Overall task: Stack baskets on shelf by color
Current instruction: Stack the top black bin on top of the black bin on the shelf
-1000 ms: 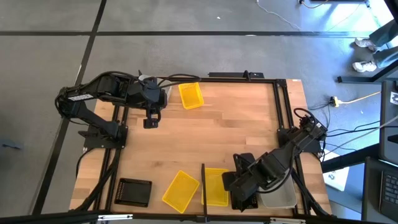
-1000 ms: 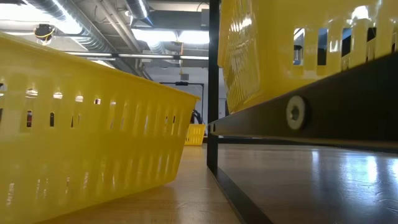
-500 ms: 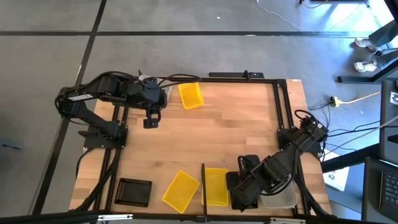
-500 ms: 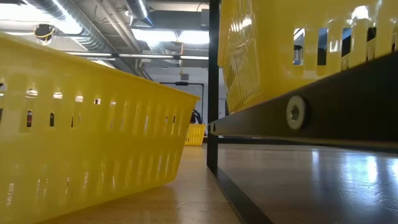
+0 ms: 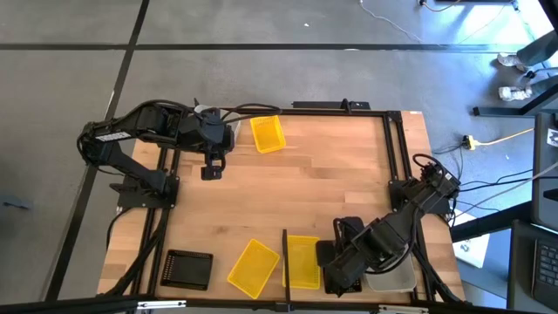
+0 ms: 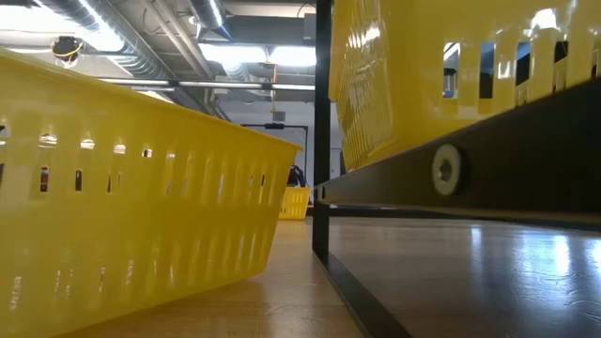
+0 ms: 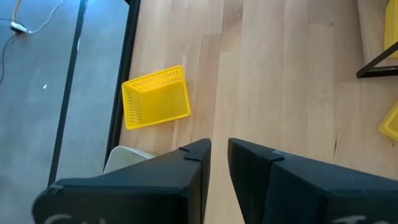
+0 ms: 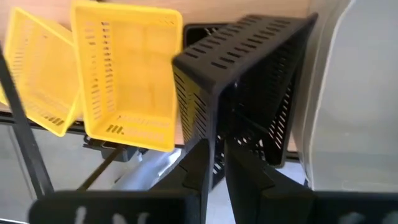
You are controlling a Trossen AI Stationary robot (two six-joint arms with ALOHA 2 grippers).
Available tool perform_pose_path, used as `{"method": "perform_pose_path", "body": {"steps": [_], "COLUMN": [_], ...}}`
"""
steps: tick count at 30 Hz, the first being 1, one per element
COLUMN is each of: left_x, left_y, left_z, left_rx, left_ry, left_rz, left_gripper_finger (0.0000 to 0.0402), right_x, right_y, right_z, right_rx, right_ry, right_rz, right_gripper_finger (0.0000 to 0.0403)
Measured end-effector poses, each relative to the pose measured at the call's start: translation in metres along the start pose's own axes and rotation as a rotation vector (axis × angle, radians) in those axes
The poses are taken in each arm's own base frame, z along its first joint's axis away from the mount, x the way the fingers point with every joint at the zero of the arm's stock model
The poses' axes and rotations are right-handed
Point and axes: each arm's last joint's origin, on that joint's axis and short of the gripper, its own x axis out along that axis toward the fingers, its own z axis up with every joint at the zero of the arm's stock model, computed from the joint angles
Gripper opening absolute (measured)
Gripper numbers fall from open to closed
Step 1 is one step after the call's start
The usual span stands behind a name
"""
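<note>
In the high view the right gripper [image 5: 336, 277] sits at the lower right of the frame, over the shelf [image 5: 349, 253] area, with a black basket [image 5: 342, 279] under it; the right wrist view shows its fingers [image 8: 198, 163] clenched on the rim of that black basket [image 8: 245, 87], which hangs tilted with its open side turned away from the yellow one. Just beside it, toward the picture's left, a yellow basket [image 5: 302, 261] lies on the shelf right of the thin dark divider [image 5: 284, 257], and a grey-white basket [image 5: 392, 277] lies on the other side of the black one, at the lower right edge of the tabletop [image 5: 288, 192]. Left of the divider a second yellow basket [image 5: 254, 266] lies slanted on the tabletop, and another black basket [image 5: 189, 269] lies flat near the lower left corner. A third yellow basket [image 5: 268, 133] rests at the upper middle of the tabletop, well apart from the others. The left gripper [image 5: 211, 167] hangs at the upper left of the tabletop, near that far yellow basket; in the left wrist view its fingers [image 7: 198, 163] stand close together with a narrow gap and hold nothing. In the low view two yellow baskets fill the frame either side of the divider [image 6: 322, 131].
</note>
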Motion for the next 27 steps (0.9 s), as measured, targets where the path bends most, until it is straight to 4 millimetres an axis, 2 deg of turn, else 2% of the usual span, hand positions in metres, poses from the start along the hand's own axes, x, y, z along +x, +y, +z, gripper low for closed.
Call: {"method": "perform_pose_path", "body": {"steps": [27], "left_x": [0.0000], "left_y": [-0.0001], "left_z": [-0.0026], "left_rx": [0.012], "left_ry": [0.026], "left_rz": [-0.001], "left_gripper_finger": [0.0047], "right_x": [0.0002], "right_y": [-0.0011], "right_z": [0.0007], "right_rx": [0.049], "right_ry": [-0.035], "right_rz": [0.009], "right_gripper_finger": [0.0048]}}
